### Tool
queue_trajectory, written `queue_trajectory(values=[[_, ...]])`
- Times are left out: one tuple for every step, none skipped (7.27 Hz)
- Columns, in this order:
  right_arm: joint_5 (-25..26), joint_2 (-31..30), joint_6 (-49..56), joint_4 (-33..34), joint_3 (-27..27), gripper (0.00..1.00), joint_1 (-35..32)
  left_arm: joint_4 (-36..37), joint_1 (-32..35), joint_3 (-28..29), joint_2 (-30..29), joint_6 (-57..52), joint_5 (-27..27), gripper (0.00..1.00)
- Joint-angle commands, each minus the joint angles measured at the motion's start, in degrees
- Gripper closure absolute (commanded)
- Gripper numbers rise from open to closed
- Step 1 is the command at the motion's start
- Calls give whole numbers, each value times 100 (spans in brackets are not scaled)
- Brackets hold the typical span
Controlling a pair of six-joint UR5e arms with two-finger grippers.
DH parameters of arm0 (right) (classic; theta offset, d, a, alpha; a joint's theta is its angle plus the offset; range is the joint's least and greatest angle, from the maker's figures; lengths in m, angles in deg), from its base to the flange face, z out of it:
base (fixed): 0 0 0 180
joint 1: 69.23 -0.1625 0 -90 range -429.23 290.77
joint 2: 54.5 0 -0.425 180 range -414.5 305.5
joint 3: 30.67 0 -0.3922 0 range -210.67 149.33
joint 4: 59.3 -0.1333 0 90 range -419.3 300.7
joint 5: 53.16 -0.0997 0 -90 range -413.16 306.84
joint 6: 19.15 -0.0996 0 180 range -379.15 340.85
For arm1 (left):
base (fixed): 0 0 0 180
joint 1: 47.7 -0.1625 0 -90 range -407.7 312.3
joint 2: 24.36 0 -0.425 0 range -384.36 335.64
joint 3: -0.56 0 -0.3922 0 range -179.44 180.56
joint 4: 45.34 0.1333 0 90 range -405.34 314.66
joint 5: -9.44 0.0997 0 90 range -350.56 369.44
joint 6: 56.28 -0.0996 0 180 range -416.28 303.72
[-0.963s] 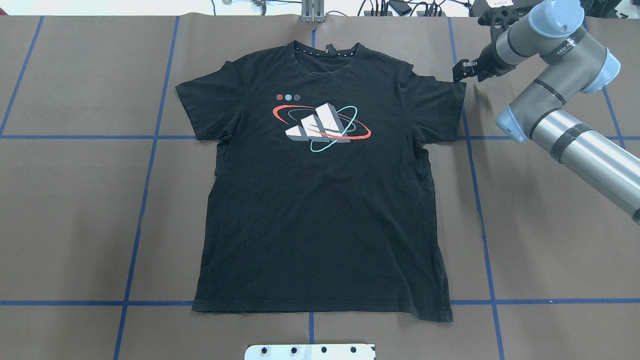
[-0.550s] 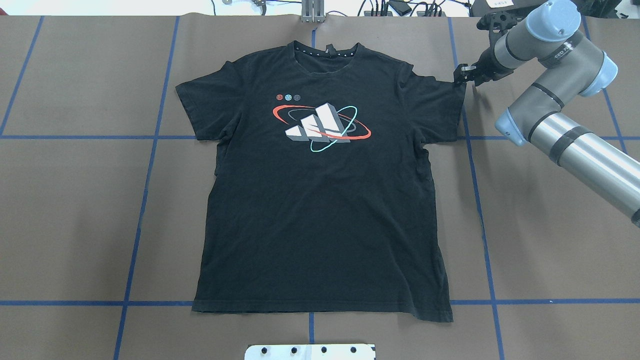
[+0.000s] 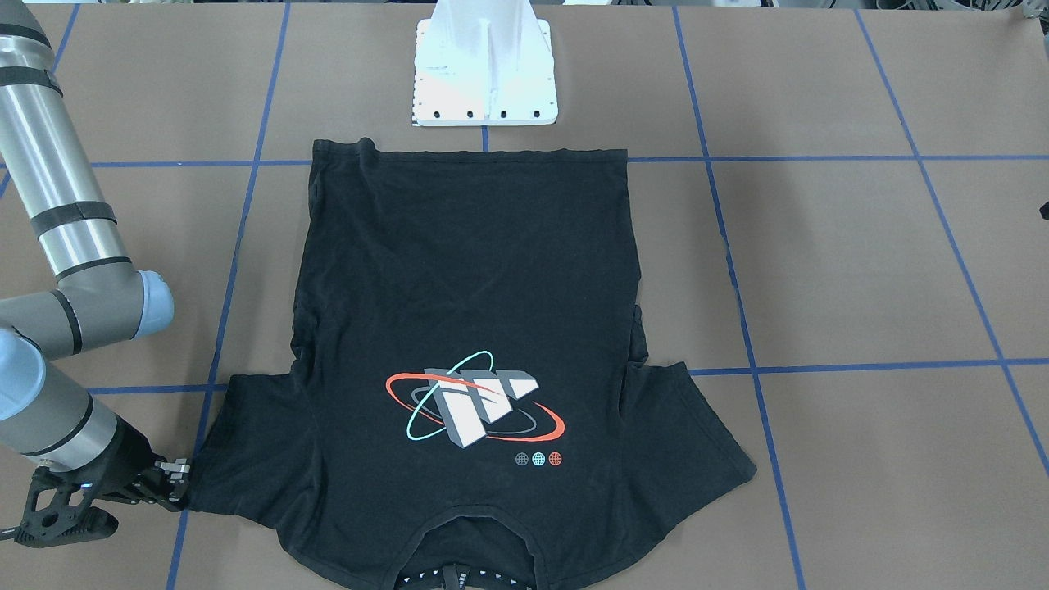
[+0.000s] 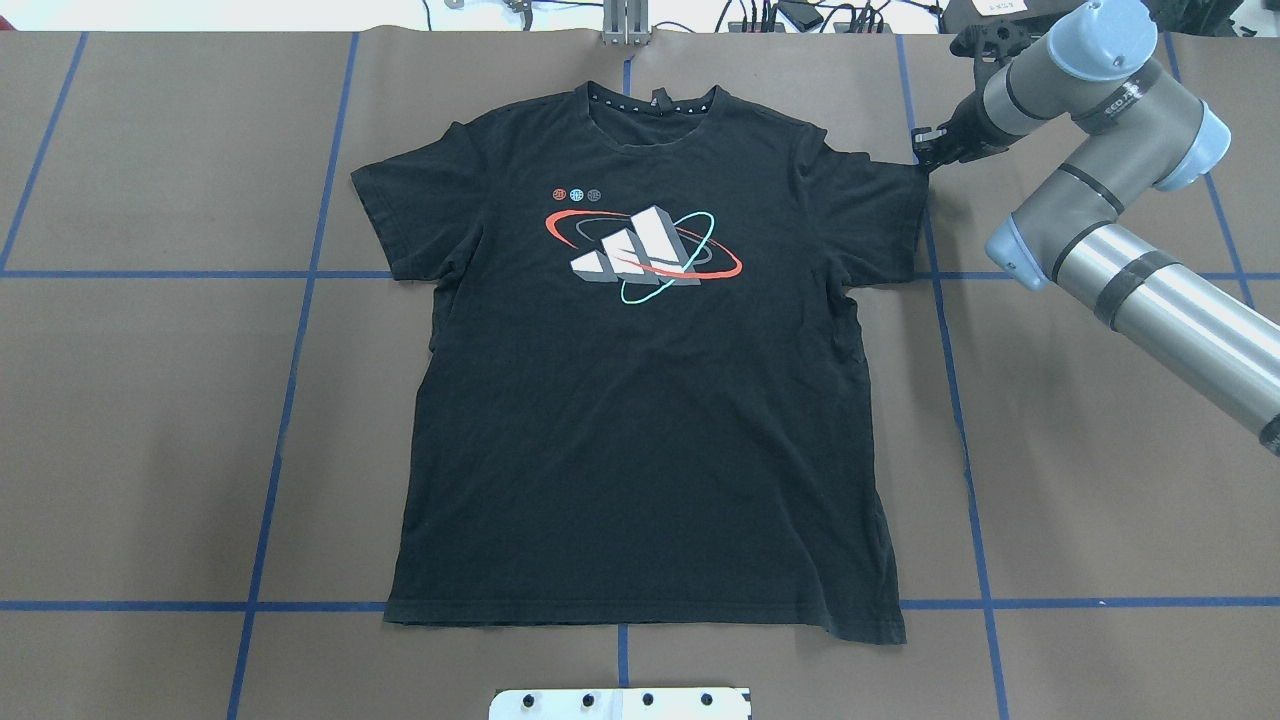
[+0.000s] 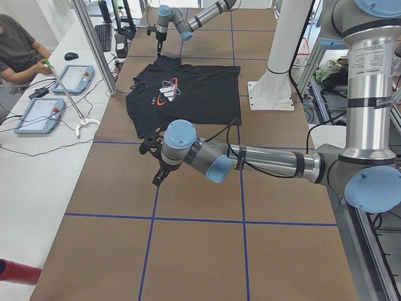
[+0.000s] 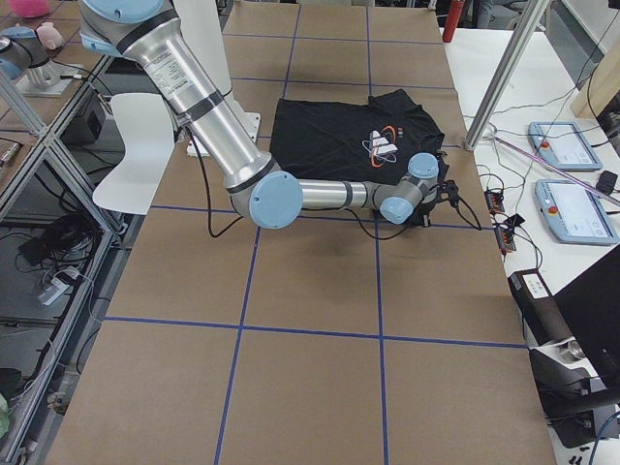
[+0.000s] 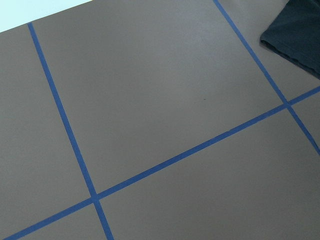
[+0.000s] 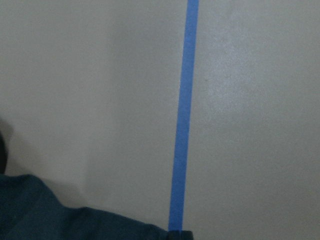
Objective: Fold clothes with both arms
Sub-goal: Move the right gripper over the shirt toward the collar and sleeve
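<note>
The black T-shirt (image 4: 640,400) lies flat on the brown table, graphic side up, collar toward the far edge; it also shows in the front view (image 3: 467,311). My right gripper (image 4: 926,152) is at the outer corner of the shirt's right sleeve (image 4: 885,205), low over the table. In the front view the right gripper (image 3: 174,483) has its jaws closed at the sleeve edge. My left gripper (image 5: 156,164) shows only in the exterior left view, off the shirt's left side; it is open. The left wrist view shows a shirt corner (image 7: 296,32).
The white base block (image 3: 485,65) stands just beyond the shirt's hem. Blue tape lines (image 4: 290,400) cross the table in a grid. Cables and a metal post (image 4: 625,22) lie along the far edge. An operator (image 5: 19,50) sits beside the table.
My right gripper has shifted slightly, closing in on the sleeve corner. The shirt has not moved.
</note>
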Motion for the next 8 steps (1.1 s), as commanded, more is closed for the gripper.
queue_trajectory(values=[[-338,-51,-270,198,-581,100,-49,0,0,3,0,0,-1,0],[-759,-208,-313,670,-1280,100,-180,-9,0,-6,0,0,-1,0],[-746,-592,-331,1223,-2131,100,-146,0,0,-32,0,0,-1,0],[-763,-648,-445,1585,-2609,100,-137,0,0,-32,0,0,-1,0],[-746,-545,-976,1754,-2875,100,11,0,0,-32,0,0,-1,0],[-563,-326,-1504,1773,-2930,100,439,0,0,-24,0,0,-1,0],[48,7,-1849,1886,-2757,100,782,0,0,-15,0,0,7,0],[367,454,-1861,2070,-2320,100,942,0,0,-15,0,0,8,0]])
